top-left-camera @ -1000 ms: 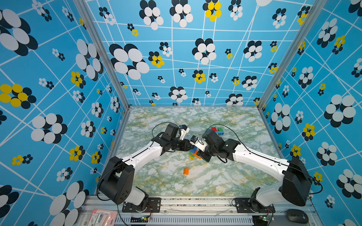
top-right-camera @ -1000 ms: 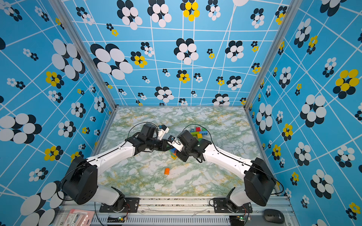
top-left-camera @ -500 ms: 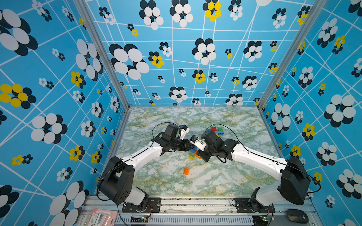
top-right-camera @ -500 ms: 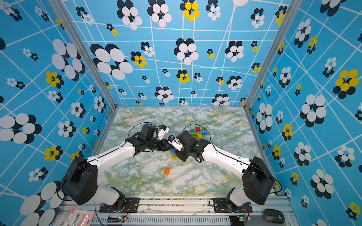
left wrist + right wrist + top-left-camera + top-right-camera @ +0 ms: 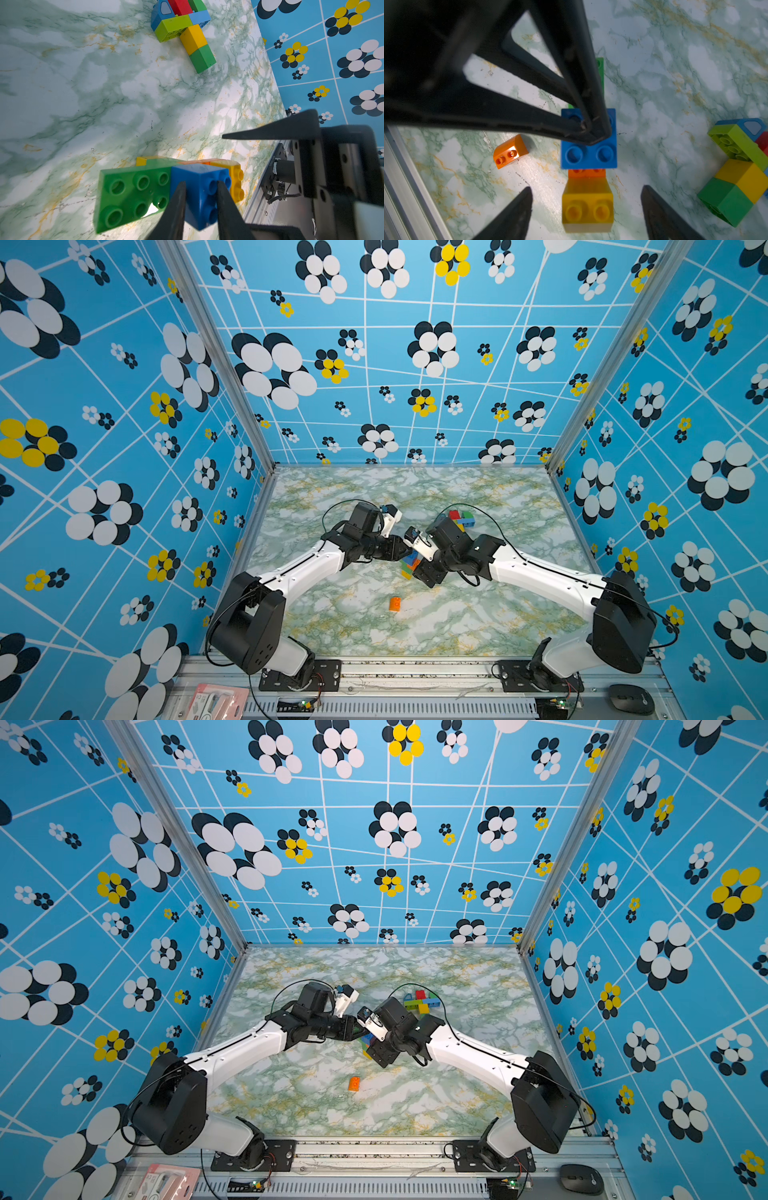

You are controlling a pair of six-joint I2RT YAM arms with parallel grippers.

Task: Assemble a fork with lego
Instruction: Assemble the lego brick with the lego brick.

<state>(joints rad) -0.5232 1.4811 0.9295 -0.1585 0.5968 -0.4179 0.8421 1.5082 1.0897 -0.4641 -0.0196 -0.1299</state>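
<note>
Left end effector [image 5: 200, 184] pinches the blue brick [image 5: 588, 154]; right end effector [image 5: 586, 188] spread astride the yellow brick [image 5: 587, 207]. Loose orange brick [image 5: 395, 603] at 6 o'clock, brick cluster [image 5: 461, 519] at 1 o'clock.

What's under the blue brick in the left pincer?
An orange brick, then a yellow brick, poke out past one edge of the blue brick; a green brick past the opposite edge. Directly beneath it is covered.
</note>
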